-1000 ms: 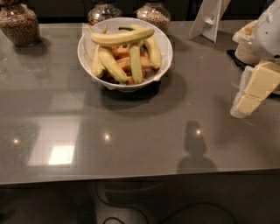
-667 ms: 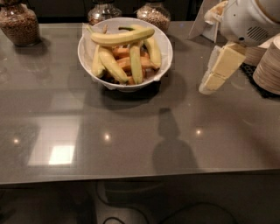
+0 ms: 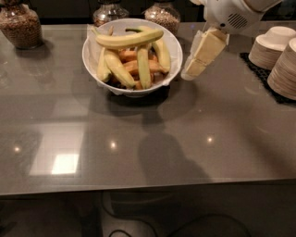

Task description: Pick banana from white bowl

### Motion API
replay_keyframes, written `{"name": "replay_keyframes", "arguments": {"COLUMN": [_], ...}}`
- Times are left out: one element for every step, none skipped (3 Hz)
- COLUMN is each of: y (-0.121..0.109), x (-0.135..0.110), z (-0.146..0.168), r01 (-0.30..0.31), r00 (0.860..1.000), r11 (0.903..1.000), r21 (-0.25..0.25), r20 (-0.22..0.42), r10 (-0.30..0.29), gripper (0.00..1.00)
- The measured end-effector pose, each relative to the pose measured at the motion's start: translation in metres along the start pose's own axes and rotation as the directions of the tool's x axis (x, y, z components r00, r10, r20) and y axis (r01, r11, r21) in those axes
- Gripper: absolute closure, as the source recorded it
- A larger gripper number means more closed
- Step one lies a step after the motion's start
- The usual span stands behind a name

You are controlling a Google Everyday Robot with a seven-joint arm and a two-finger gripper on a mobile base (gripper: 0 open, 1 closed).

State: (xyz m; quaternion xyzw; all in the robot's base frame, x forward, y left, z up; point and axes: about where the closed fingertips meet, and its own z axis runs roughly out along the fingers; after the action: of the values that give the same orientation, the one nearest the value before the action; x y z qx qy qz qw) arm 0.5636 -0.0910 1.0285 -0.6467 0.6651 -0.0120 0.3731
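Observation:
The banana (image 3: 129, 39), long, pale yellow and gently curved, lies across the top of the pile in the white bowl (image 3: 88, 59) at the back middle of the grey counter. Shorter yellow-green bananas (image 3: 115, 67) and some orange pieces lie beneath it. My gripper (image 3: 193, 70) hangs from the white arm (image 3: 231, 14) just right of the bowl's rim. It points down and to the left, close to the rim but outside the bowl, and nothing shows in its grasp.
Three glass jars of brown grains stand along the back edge: one far left (image 3: 21, 25) and two behind the bowl (image 3: 107, 10) (image 3: 163, 14). Stacks of small cream bowls (image 3: 273, 46) sit on a black mat (image 3: 259, 74) at the right.
My gripper has moved left across the counter, from the far right edge to right beside the white bowl's rim. The bowl and bananas have not moved.

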Motion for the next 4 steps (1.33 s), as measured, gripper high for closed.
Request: {"name": "replay_keyframes", "arguments": {"y": [-0.019,-0.040,-0.052,-0.058], "x": [-0.013,-0.038,-0.058,-0.070], "z": [0.023,0.058,0.088,0.114], "r01": [0.010,0.018,0.015,0.026], "r00": [0.998,0.990,0.978,0.971], "r11": [0.9997,0.9995,0.9998,0.9996], "r21": [0.021,0.027,0.014,-0.003], "r20": [0.055,0.141,0.206,0.239], "r10": [-0.011,-0.021,-0.018,-0.025], "gripper": [0.00,0.00,0.15,0.26]}}
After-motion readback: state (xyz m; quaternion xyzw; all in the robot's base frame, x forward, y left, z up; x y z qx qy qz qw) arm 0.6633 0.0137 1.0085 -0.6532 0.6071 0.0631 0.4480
